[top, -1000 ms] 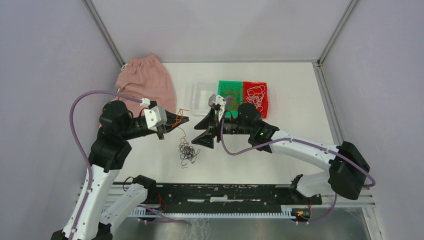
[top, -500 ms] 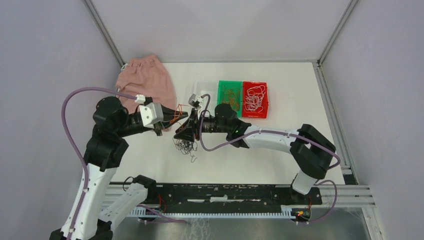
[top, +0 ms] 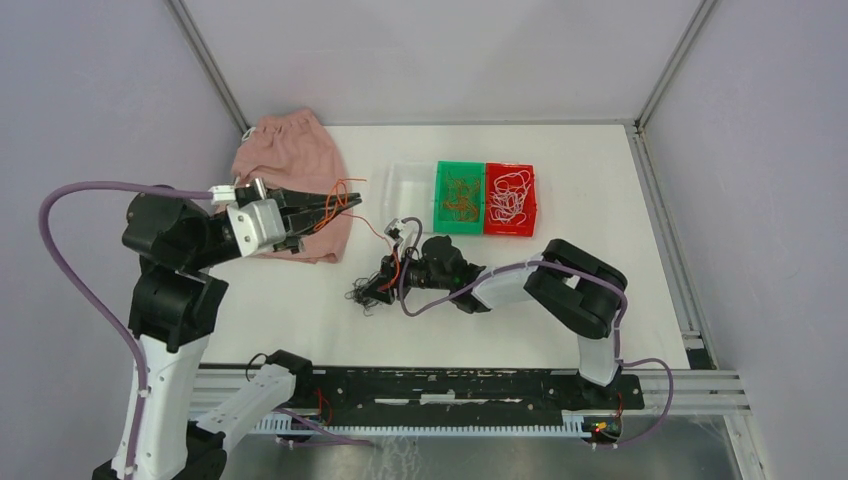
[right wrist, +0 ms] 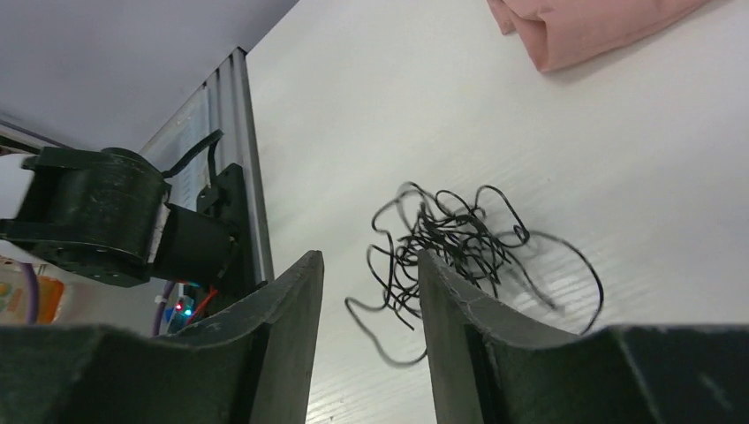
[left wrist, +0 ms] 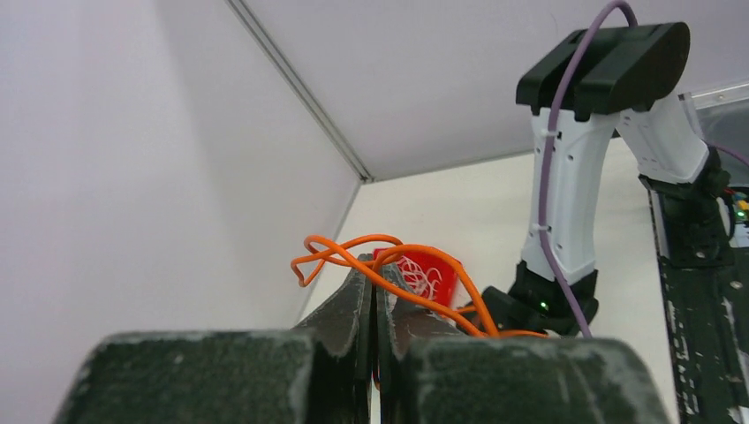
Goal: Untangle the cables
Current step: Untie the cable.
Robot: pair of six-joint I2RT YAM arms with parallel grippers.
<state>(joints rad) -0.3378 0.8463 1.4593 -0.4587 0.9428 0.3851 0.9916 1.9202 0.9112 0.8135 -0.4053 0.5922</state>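
My left gripper (top: 338, 204) hangs above the edge of the pink cloth, shut on a looped orange-red cable (top: 345, 186). In the left wrist view that orange cable (left wrist: 424, 261) curls over the closed fingertips (left wrist: 360, 281) and trails right toward the other arm. A thin orange strand (top: 378, 231) runs down to the right gripper's area. The black cables (top: 362, 296) lie in a small tangle on the white table. My right gripper (top: 376, 288) sits low beside them. In the right wrist view the right gripper (right wrist: 366, 262) is open, with the black clump (right wrist: 455, 237) just past its tips and loose strands reaching into the gap.
A green tray (top: 459, 165) holding orange cables and a red tray (top: 510, 166) holding white cables stand at the back, with a clear tray (top: 405, 178) to their left. A pink cloth (top: 290, 160) lies at the back left. The black rail (top: 440, 385) runs along the near edge.
The left gripper rose and pulled back left with the orange cable, drawing it out of the black clump. The right arm swung left and down to the black tangle, its jaws narrower than before.
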